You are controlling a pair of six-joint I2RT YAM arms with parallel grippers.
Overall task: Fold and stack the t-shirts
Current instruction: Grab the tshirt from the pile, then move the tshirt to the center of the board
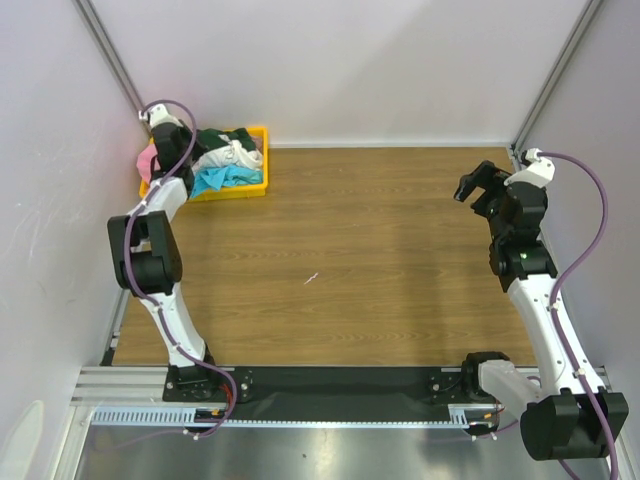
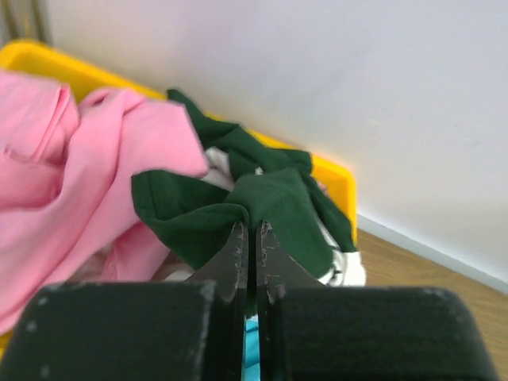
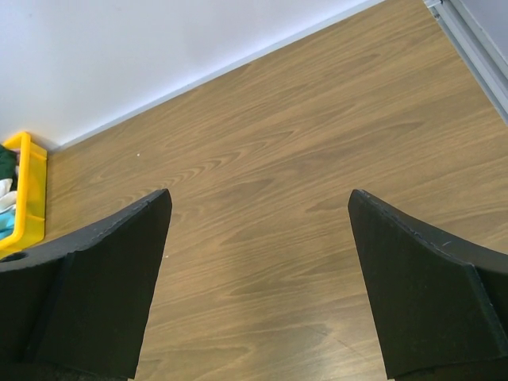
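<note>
1. Up at ten o'clock on the table [image 1: 380, 240], the yellow tray [image 1: 266, 150] sits in the far-left corner, heaped with the t-shirts [image 1: 225, 160].
2. Right in that heap is the left gripper [image 2: 250, 228], with its jaws clenched tight on a fold of the dark green sleeve [image 2: 274, 206] and cloth bunched up around the tips.
3. White cloth [image 2: 218, 178] peeks out just behind the pinched fold, still lying in the tray.
4. At nine o'clock of the grip, the pink t-shirt [image 2: 87, 175] drapes in big loose folds — it fills the tray's left side.
5. The turquoise t-shirt [image 1: 222, 180] lies crumpled at six o'clock of the pile, against the tray's near rim.
6. Over at three o'clock, well apart from the tray, the right gripper [image 3: 258, 198] hangs above bare wood — jaws spread wide, grasping nothing.
</note>
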